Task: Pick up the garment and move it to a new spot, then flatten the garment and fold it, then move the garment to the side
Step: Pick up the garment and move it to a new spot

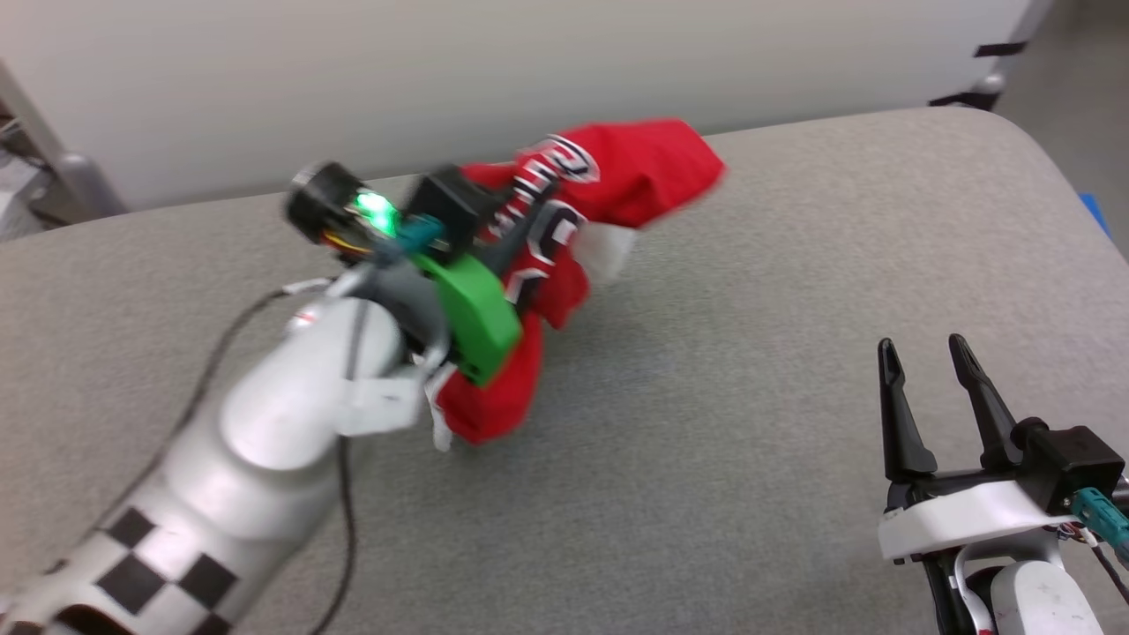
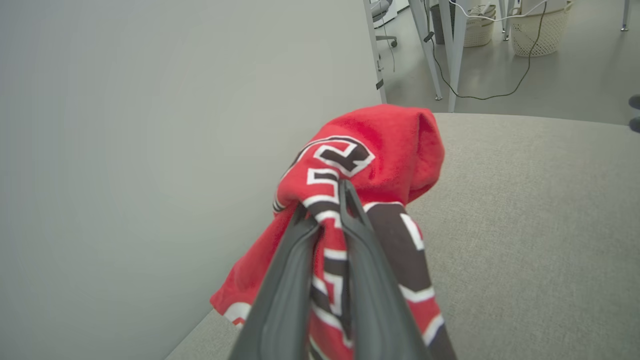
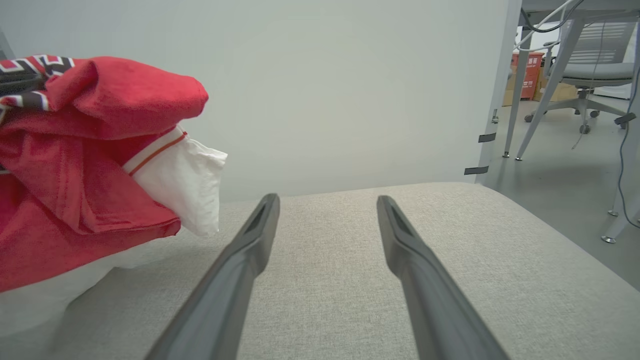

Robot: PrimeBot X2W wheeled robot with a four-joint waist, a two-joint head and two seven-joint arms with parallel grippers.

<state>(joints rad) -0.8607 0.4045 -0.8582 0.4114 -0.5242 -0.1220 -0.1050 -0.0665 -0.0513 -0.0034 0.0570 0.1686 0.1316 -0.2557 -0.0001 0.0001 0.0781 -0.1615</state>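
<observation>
Surface: a wide grey fabric-covered table [image 1: 750, 423] with a rounded far-right corner, backed by a plain pale wall [image 1: 441, 79]; office chair legs and cables stand on the floor beyond the right edge.
Left fingers: the left gripper [image 2: 330, 200] has its two dark fingers pinched almost together on a fold of the garment [image 2: 380, 150], with lettered cloth squeezed between them.
Why held so: a pinch on one bunched fold lets the whole shirt hang and travel in one piece, which suits the carry to a new spot.
Garment: red with black, white-outlined print; it is bunched round the left fingers at the far left-centre of the table, one lobe jutting right, a white sleeve [image 3: 185, 185] with striped trim hanging beneath.
Contact with table: most of the cloth looks lifted; the lower tail at the near end seems to touch or nearly touch the surface, and I cannot tell which.
Right fingers: the right gripper [image 1: 926, 362] has its fingers spread wide with nothing between them, well above bare table at the near right, well apart from the shirt.
Why placed so: it appears parked clear of the carry, ready to help flatten later.
Step judged: first step, moving the shirt; flattening and folding not yet begun.
</observation>
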